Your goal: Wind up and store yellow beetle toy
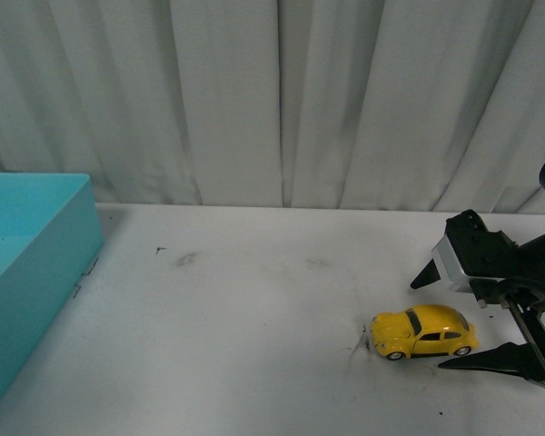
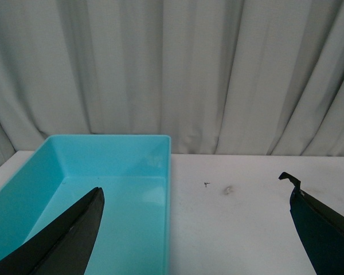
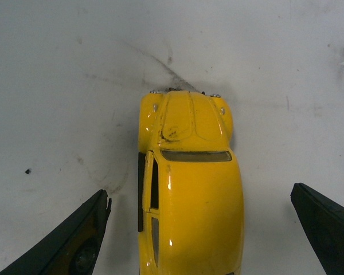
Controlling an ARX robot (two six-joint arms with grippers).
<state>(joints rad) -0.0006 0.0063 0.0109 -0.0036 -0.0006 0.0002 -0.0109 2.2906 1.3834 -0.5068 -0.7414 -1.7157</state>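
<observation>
The yellow beetle toy [image 1: 424,331] stands on its wheels on the white table at the front right, nose pointing left. My right gripper [image 1: 436,318] is open around its rear, one black finger behind it and one in front. The right wrist view looks down on the toy's roof and bonnet [image 3: 189,189], which lies between the two fingers [image 3: 74,240] with a gap on each side. My left gripper [image 2: 195,195] is open and empty, hanging over the near edge of the turquoise box [image 2: 103,189]; it does not show in the front view.
The turquoise box [image 1: 27,272] sits at the table's left edge, open at the top, with nothing showing inside. A grey curtain [image 1: 272,100] hangs behind the table. Small dark scuffs [image 1: 183,259] mark the tabletop between box and toy.
</observation>
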